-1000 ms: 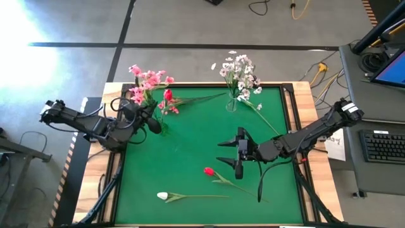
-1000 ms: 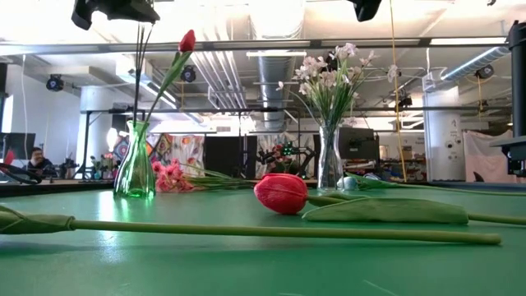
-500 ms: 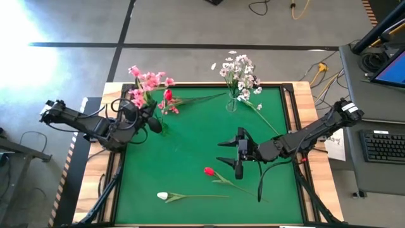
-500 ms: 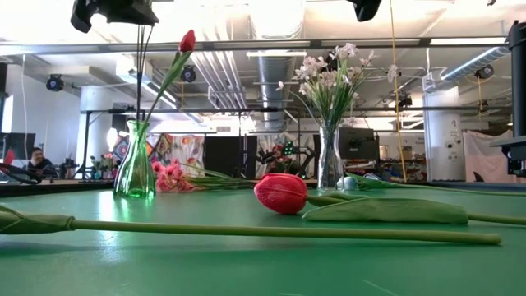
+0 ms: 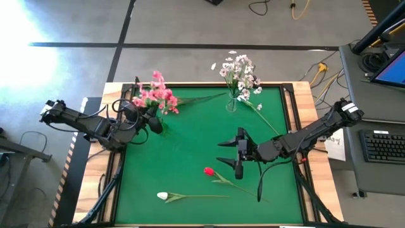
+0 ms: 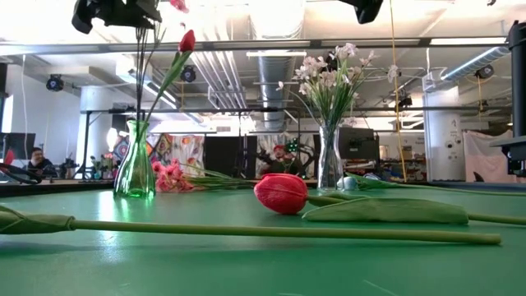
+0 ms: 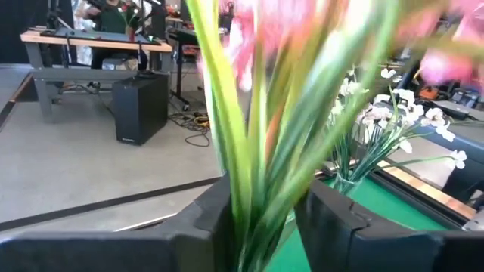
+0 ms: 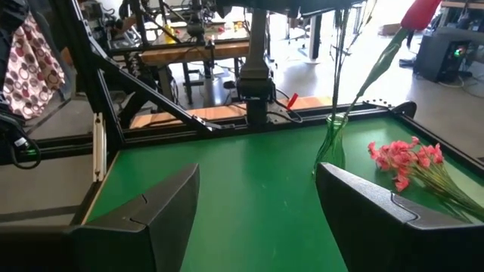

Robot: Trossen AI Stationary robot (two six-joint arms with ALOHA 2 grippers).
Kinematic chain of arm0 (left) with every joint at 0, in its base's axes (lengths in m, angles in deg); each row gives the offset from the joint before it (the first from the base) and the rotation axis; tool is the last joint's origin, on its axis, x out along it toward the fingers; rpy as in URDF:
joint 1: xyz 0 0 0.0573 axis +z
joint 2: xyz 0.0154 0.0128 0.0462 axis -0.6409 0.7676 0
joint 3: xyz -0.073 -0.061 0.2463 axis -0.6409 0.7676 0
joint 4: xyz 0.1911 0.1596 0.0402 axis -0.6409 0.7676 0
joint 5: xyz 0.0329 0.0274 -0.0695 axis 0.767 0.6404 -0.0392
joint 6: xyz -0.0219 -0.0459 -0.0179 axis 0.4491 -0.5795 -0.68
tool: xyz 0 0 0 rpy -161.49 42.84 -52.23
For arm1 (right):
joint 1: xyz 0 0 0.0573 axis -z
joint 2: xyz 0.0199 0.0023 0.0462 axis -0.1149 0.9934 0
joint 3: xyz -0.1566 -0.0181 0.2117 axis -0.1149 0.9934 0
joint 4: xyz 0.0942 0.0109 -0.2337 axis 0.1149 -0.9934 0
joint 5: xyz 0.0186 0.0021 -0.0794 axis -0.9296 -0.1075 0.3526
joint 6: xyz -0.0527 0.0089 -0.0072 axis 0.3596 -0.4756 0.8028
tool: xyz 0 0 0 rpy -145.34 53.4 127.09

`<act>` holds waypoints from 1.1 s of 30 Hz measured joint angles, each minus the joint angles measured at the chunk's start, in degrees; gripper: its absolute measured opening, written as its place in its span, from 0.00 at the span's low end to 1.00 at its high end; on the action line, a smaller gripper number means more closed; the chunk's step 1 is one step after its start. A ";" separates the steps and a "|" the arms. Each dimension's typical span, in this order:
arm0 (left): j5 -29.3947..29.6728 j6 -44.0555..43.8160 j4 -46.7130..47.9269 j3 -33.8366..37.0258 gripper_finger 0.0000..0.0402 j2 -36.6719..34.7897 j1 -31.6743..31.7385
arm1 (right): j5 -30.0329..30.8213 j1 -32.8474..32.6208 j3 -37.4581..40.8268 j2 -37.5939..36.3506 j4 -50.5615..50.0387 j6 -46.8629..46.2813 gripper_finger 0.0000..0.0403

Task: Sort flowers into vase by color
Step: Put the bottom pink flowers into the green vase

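My left gripper is opening around a bunch of pink flowers above the green vase. A red tulip stands with its stem in that vase. More pink flowers lie on the mat behind it. White sprays stand in the clear vase. A red tulip and a white bud flower lie flat on the mat. My right gripper is open and hovers just beyond the lying red tulip, toward the far edge. My left gripper has several green stems of the pink bunch loose between its two fingers, which lie across the stems. The blossoms stand out beyond the fingers. In the low view thin stems run from the gripper down into the green vase's neck.
Another green stem with a leaf lies on the mat beside the clear vase, toward the right edge. The green mat is bare between the two arms. A raised black frame borders the mat. A person sits far behind the table.
The pink bunch in my left gripper has swung toward the table's right. In the high view its blossoms now cover the red tulip in the green vase, and a pink blossom now shows beside the gripper in the low view. The gripper itself has hardly moved.
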 joint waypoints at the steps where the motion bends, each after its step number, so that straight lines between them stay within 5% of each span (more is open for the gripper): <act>1: -0.41 0.00 0.02 0.00 0.30 0.00 0.01 | 0.00 0.00 0.00 0.00 -0.16 -0.03 0.65; 15: -1.38 -0.39 0.64 0.02 0.50 -0.04 -0.11 | -0.02 0.00 0.00 0.00 -1.32 -0.96 0.66; 22: -7.22 -0.51 1.58 -0.49 0.60 -0.08 -0.17 | 0.00 0.00 0.00 0.00 -1.65 -0.96 0.68; 27: -14.47 -1.61 6.06 -1.34 0.67 -0.54 -0.18 | -0.02 0.00 0.00 0.00 -2.22 -1.55 0.67; 33: -14.82 -10.01 16.84 -3.78 0.70 -0.57 -0.17 | -0.04 0.00 0.00 0.00 -2.28 -1.54 0.68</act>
